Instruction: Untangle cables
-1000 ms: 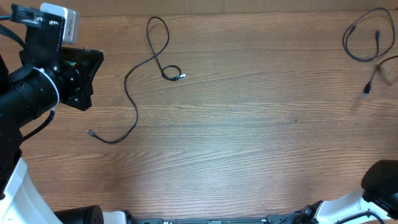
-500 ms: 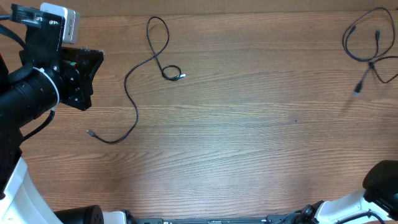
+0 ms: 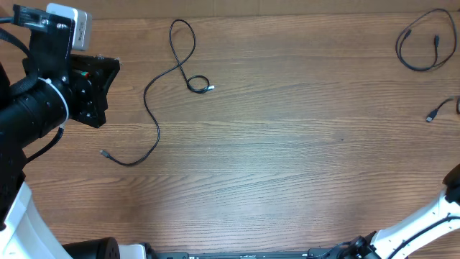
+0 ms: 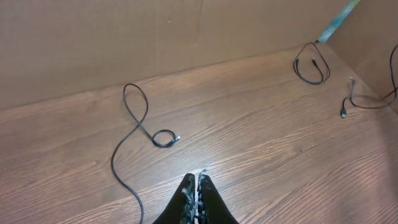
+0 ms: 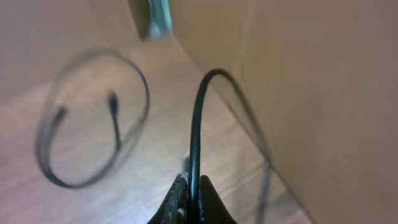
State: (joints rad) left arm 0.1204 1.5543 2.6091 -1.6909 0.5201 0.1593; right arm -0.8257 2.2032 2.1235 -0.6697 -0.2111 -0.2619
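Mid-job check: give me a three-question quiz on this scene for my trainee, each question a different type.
1. True or false: the left gripper holds the long thin black S-shaped cable.
2. Multiple choice: the right gripper is A) open, B) shut on a thin black cable, C) shut on nothing.
3. Fill in, by the robot's own sides: the looped thin black cable lies near the far-____ corner of the wooden table.

Key: 1 false, it is shut on nothing; 2 B; 3 right.

Wood-grain table (image 3: 287, 158); brown board walls (image 4: 93, 43) behind; teal strip (image 4: 340, 14) (far corner).
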